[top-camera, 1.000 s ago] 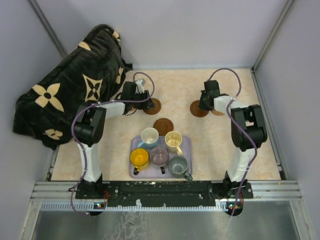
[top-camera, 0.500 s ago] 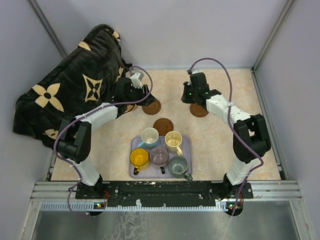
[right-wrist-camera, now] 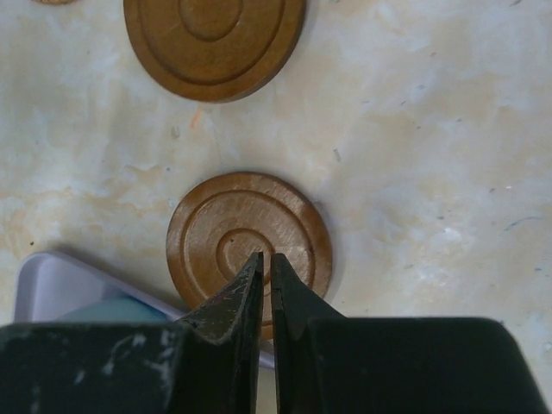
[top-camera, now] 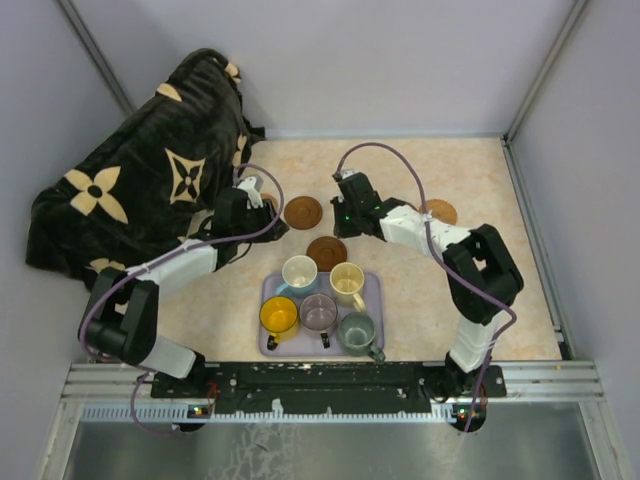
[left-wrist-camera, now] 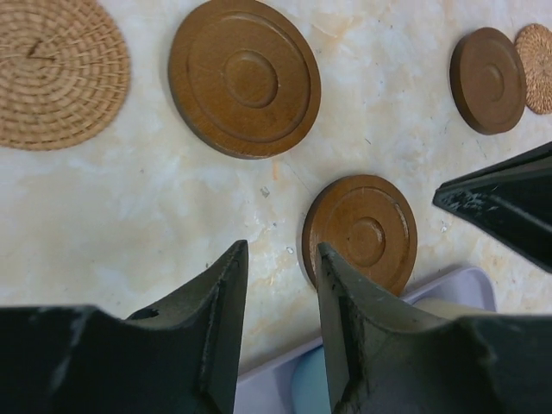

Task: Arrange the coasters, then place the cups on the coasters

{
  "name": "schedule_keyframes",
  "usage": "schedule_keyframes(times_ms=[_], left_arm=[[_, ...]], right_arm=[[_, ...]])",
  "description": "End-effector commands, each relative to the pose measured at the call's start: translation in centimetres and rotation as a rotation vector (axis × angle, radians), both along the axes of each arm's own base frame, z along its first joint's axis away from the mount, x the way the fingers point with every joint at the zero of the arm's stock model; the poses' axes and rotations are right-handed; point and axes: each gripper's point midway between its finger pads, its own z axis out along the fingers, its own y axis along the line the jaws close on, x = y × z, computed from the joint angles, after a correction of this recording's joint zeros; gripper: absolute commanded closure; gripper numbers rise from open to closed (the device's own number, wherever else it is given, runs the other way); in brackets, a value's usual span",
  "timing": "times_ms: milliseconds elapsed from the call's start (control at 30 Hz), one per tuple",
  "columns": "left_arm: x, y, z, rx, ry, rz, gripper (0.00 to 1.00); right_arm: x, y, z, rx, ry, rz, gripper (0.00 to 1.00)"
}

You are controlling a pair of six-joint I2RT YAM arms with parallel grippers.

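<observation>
Just beyond my right pincer (right-wrist-camera: 266,259) I see a wooden coaster (right-wrist-camera: 248,226), smooth, with turned rings and a dull sheen. Ahead-left of my left pincer (left-wrist-camera: 280,254), a woven coaster (left-wrist-camera: 56,73) looks rough and fibrous. The table (left-wrist-camera: 129,216) reads as matt marbled stone, and the fingers (left-wrist-camera: 216,328) as scuffed matt black plastic.

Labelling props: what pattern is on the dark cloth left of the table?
The cloth is black with cream four-petal flower motifs; clearest in the top external view.

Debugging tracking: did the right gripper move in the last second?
Yes, right gripper swung left, from beyond the right edge of the lavender tray to near its centreline.
</observation>
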Motion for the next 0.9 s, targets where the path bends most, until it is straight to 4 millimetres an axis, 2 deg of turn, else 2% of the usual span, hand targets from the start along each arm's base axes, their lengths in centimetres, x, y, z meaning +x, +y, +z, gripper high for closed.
schedule_keyframes(times_ms=[0,267,433,700,867], left_arm=[[-0.5,1.9,0.7,0.018,-0.032,0.095,0.57],[-1.5,3.2,-0.2,0.04,0.008,0.146,0.59],[-1.6,3.3,-0.4,0.034,0.017,0.149,0.59],[-1.6,3.4,-1.0,0.052,0.016,0.132,0.59],[-1.1,3.1,-1.6,0.063,0.024,0.11,0.58]], right_arm=[[-1.7,2.1,-1.4,-0.015,0.026,0.043,0.91],[-4.0,3.0,-4.1,-0.024,0.095,0.055,0.92],[-4.2,2.4,-6.0,-0.061,0.129,0.024,0.91],[-1.7,0.7,-8.3,-0.178,0.143,-0.096,0.91],[0.6,-1.4,-9.1,-0.21,0.172,-0.221,0.92]])
